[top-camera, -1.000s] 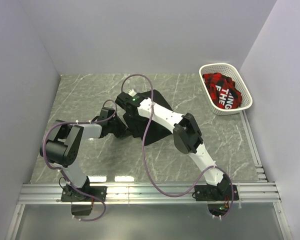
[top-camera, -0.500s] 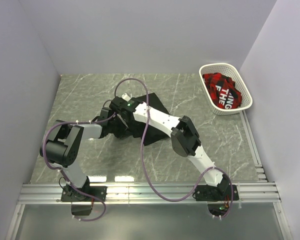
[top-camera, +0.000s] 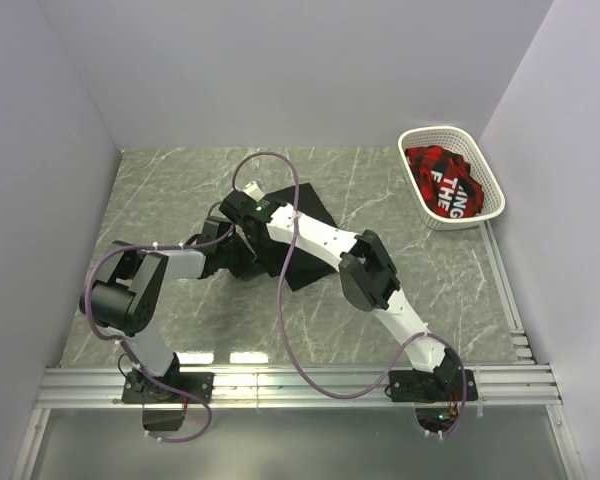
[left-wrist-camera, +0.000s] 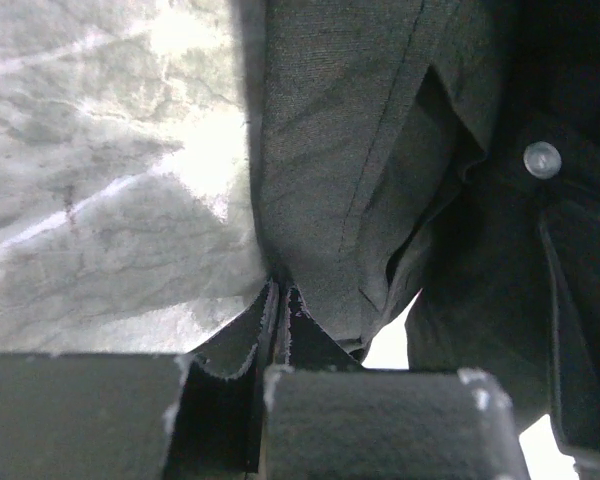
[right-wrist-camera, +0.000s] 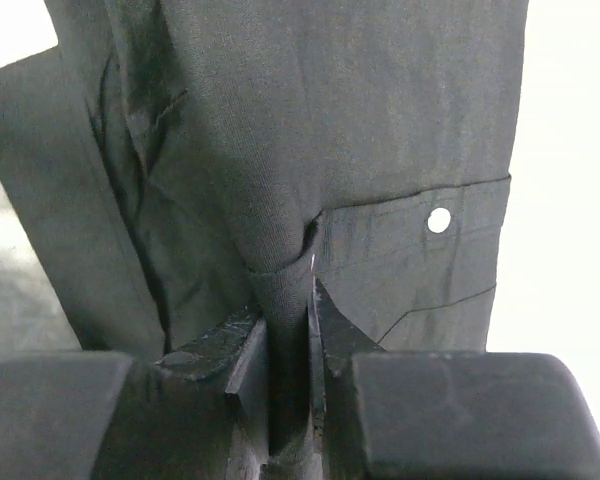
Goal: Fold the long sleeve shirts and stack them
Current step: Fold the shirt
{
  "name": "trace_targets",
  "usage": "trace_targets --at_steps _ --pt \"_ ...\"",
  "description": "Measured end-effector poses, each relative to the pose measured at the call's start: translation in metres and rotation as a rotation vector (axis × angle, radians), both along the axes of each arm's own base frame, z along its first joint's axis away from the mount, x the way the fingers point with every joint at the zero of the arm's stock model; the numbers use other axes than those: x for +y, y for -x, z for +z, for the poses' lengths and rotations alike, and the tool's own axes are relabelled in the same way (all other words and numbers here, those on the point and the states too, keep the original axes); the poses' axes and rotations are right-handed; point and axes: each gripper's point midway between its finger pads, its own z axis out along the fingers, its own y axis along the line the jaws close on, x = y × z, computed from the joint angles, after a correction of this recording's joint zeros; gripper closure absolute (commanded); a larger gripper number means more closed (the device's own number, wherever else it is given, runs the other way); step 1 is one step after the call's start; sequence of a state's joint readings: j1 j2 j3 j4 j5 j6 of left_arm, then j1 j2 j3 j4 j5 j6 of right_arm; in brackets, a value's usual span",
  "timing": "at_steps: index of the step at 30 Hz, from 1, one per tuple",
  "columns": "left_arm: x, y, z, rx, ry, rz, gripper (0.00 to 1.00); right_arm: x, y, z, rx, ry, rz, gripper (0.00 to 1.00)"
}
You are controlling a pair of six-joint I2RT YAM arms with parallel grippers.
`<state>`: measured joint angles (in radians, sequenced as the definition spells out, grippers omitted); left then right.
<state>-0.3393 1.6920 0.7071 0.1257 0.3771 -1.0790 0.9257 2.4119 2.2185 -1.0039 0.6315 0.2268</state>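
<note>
The grey marble counter (top-camera: pixel 430 270) carries one black long sleeve shirt (top-camera: pixel 310 208) at centre, partly folded. The left gripper (left-wrist-camera: pixel 280 300) and right gripper (right-wrist-camera: pixel 290 300) each clamp fabric near its left edge. Folding appears unfinished and stacking has not begun; a red plaid garment (top-camera: pixel 440 180) waits in the white basket (top-camera: pixel 435 130), far right.

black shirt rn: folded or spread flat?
Folded: the black shirt is a compact block, no sleeves out; wrist views show overlapping layers.
</note>
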Motion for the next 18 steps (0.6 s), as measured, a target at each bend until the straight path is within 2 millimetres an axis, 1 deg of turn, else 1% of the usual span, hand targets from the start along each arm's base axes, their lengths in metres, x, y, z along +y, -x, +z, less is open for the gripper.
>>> trace_targets --at_steps 2,4,5,8,10,11,13,14,16,17,18 --pt "-0.001 0.0 0.0 -0.001 0.0 -0.002 0.99 0.001 -0.001 -0.003 -0.003 -0.007 -0.001 0.6" --pt "-0.001 0.0 0.001 -0.001 0.001 0.0 0.97 0.002 0.0 -0.008 0.002 -0.014 -0.001 0.54" --pt "-0.001 0.0 0.001 0.0 0.003 0.003 0.95 0.002 0.0 -0.011 0.007 -0.018 0.0 0.46" --pt "0.0 0.0 0.003 -0.002 0.002 0.009 0.91 0.001 0.009 -0.019 0.042 -0.032 0.011 0.4" --pt "0.0 0.0 0.005 -0.004 0.001 0.012 0.89 0.002 0.014 -0.015 0.063 -0.056 0.019 0.37" --pt "0.001 0.0 0.007 -0.008 -0.002 0.015 0.85 0.004 0.017 -0.01 0.07 -0.077 0.026 0.37" --pt "0.004 0.0 0.012 -0.017 -0.012 0.025 0.79 0.011 0.02 0.009 0.069 -0.148 0.043 0.36" --pt "0.005 -0.001 0.015 -0.023 -0.019 0.033 0.72 0.014 0.023 0.022 0.067 -0.187 0.053 0.35" --pt "0.009 -0.001 0.023 -0.04 -0.031 0.045 0.66 0.02 0.027 0.05 0.05 -0.275 0.073 0.35" --pt "0.011 -0.001 0.027 -0.051 -0.038 0.053 0.57 0.022 0.03 0.065 0.042 -0.319 0.082 0.35" --pt "0.014 -0.001 0.032 -0.062 -0.048 0.062 0.56 0.021 0.033 0.082 0.029 -0.37 0.088 0.35"
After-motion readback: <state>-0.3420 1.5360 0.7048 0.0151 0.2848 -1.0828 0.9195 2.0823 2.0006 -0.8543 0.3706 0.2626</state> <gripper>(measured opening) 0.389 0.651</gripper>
